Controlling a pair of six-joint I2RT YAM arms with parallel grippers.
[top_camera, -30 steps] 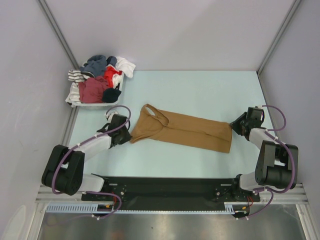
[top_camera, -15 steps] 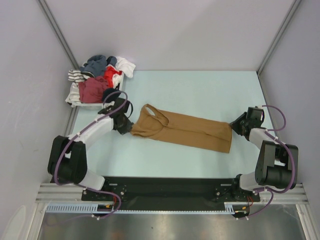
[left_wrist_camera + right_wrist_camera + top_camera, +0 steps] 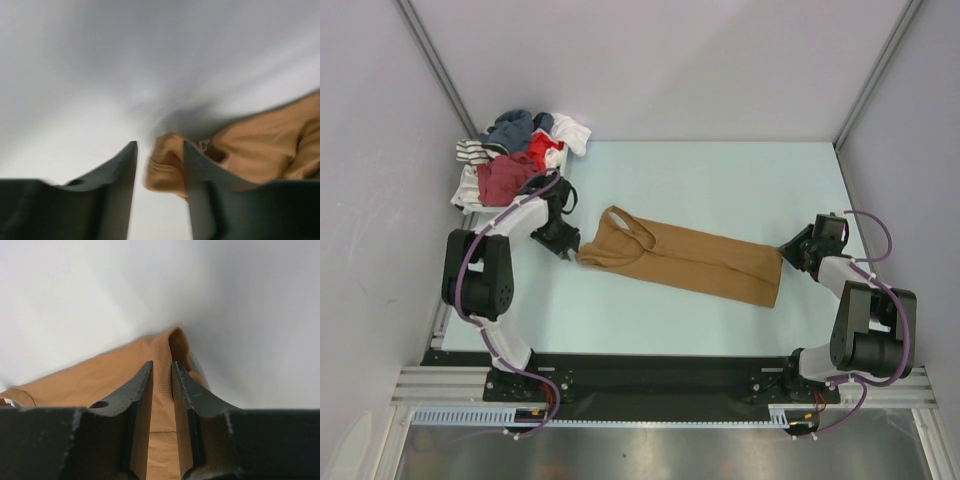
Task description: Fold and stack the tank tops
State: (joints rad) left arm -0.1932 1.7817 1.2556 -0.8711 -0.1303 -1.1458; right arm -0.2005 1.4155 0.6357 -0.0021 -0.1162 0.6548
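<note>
From above, the tan tank top (image 3: 685, 262) lay spread flat on the pale tabletop (image 3: 720, 185). It ran slantwise, with its strap end to the left and its hem end lower to the right. The left gripper (image 3: 563, 244) sat at the strap end and the right gripper (image 3: 788, 256) at the hem's far corner, but that view did not show how their jaws stood.

The left wrist view showed this for its side: the jaws stood apart with bare tabletop between them. A bunched strap end lay in the gap against one finger, and nothing was clamped. The right wrist view showed the two fingers nearly together, with ribbed tan cloth running between them. The hem corner rose in a small peak just past the tips, but that gripper was not yet closed on the top.

Only the overhead view showed the white bin (image 3: 470, 207) at the far left corner. It was heaped with mixed clothes, among them a dark maroon garment (image 3: 505, 180), and the left arm reached past its near edge. The right gripper worked close to the tabletop's right edge and the wall. Open tabletop stretched across the far half, and a narrower bare strip ran between the top and the arms' bases.
</note>
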